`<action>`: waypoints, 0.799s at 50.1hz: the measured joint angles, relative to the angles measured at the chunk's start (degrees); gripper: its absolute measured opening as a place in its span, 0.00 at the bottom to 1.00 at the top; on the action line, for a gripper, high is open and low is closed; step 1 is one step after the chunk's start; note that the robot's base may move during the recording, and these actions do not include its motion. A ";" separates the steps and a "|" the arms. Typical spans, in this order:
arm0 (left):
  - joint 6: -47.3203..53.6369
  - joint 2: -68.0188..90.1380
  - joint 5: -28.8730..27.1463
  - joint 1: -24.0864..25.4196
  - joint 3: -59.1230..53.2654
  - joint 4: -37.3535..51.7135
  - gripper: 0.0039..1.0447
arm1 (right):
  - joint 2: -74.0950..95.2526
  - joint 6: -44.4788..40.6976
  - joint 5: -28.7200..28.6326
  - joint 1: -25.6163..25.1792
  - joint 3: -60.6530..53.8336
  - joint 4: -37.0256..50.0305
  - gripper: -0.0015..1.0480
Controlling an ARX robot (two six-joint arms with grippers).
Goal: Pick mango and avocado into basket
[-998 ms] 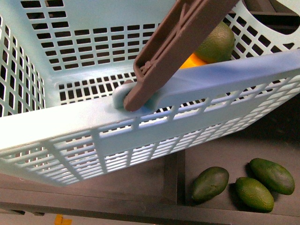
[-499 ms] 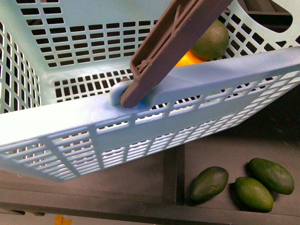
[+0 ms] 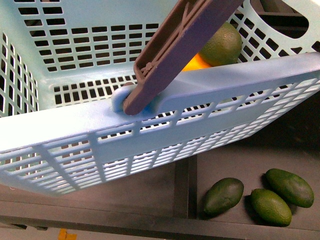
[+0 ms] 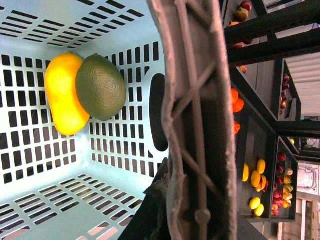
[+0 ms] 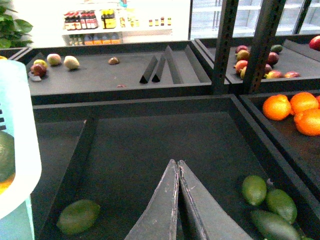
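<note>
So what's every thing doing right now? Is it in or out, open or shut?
mango: in the basket, touching the avocado.
avocado: in the basket, beside the mango.
basket: tilted, holding both fruits.
brown handle: swung up across the basket.
right gripper: shut, holding nothing, over a dark shelf tray.
left gripper: shut on the brown handle.
three avocados: out of the basket, lying on the shelf.

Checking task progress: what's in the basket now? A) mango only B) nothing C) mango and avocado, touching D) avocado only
C: the left wrist view shows the mango and avocado pressed together inside the basket.
</note>
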 joint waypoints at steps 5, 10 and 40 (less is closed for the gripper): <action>0.00 0.00 0.09 -0.02 0.00 0.00 0.04 | -3.96 0.00 -0.24 -0.04 -1.11 -2.75 0.02; 0.00 0.00 0.07 -0.02 0.00 0.00 0.04 | -5.99 0.02 -0.26 -0.09 -3.17 -1.97 0.02; 0.00 0.00 0.09 -0.02 0.00 0.00 0.04 | -23.67 0.00 -0.35 -0.09 -3.50 -18.56 0.02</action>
